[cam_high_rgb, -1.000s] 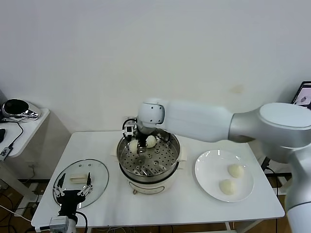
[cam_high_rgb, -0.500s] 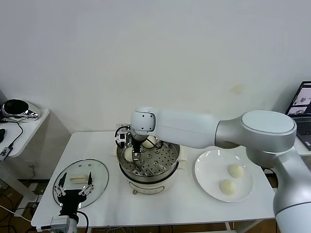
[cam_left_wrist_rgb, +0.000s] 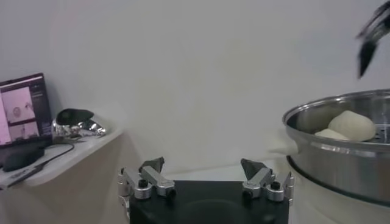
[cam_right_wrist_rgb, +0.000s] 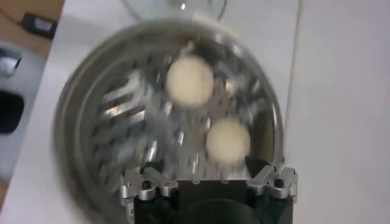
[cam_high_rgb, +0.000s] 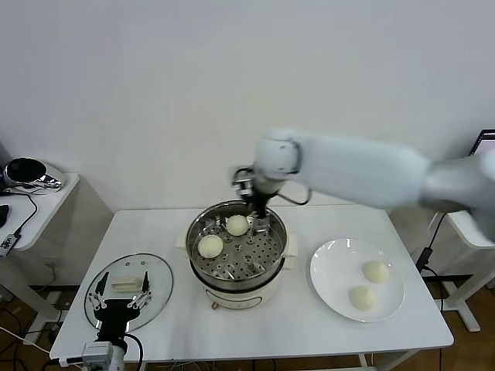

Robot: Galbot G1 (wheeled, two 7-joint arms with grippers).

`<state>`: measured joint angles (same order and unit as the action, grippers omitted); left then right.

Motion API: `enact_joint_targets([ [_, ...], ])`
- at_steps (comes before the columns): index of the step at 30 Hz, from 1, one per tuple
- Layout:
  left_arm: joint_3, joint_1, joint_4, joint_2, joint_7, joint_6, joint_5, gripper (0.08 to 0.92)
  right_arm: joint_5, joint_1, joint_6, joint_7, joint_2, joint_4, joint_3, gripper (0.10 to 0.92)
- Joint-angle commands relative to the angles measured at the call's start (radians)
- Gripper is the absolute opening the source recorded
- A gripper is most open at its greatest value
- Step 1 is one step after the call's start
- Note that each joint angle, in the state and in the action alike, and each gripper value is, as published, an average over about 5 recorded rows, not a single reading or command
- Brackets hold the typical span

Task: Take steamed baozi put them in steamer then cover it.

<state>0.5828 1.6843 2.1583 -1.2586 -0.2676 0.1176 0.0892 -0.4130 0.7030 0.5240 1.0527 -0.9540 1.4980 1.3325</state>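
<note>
item: steamer (cam_high_rgb: pixel 236 267), steel pot on a cream base, taken as our landmark. inside it, on the perforated tray, we counted two steamed baozi (cam_high_rgb: pixel 210 246), well apart from each other. beside the steamer on the right arm's side stood one white plate (cam_high_rgb: pixel 329 284) with two more buns on it; four in all. on the steamer's other side lay one cover (cam_high_rgb: pixel 158 280), glass with a cream handle, flat on the table (cam_high_rgb: pixel 278 328).

tools: right gripper (cam_high_rgb: pixel 256 207), fingers spread and carrying nothing, was over the steamer's far rim. left gripper (cam_left_wrist_rgb: pixel 204 176), spread too, hung just over the cover.

handling note: we judged the next fetch to be a plate bun. we would close gently on its middle so the soft dough keeps its shape, then set it on bare tray, clear of the two inside.
</note>
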Motion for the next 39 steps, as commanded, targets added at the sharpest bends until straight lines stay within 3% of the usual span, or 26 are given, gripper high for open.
enact_joint_targets([
  [1, 0.0, 0.002, -0.003, 0.002, 0.001, 0.0, -0.001, 0.823, 0.199, 0.045, -0.172, 0.149, 0.47, 0.239, 0.036, 0.823],
  [14, 0.001, 0.017, 0.001, -0.014, 0.0, -0.001, -0.022, 0.823, 0.458, -0.391, -0.301, 0.11, 0.617, 0.24, -0.162, 0.823],
  [23, 0.008, 0.035, 0.014, -0.027, 0.0, -0.002, -0.037, 0.823, 0.544, -0.716, -0.296, 0.067, 0.554, 0.141, -0.406, 0.823],
  [39, 0.024, 0.048, 0.017, -0.038, -0.001, -0.003, -0.04, 0.823, 0.605, -0.827, -0.291, 0.033, 0.439, -0.021, -0.489, 0.823],
])
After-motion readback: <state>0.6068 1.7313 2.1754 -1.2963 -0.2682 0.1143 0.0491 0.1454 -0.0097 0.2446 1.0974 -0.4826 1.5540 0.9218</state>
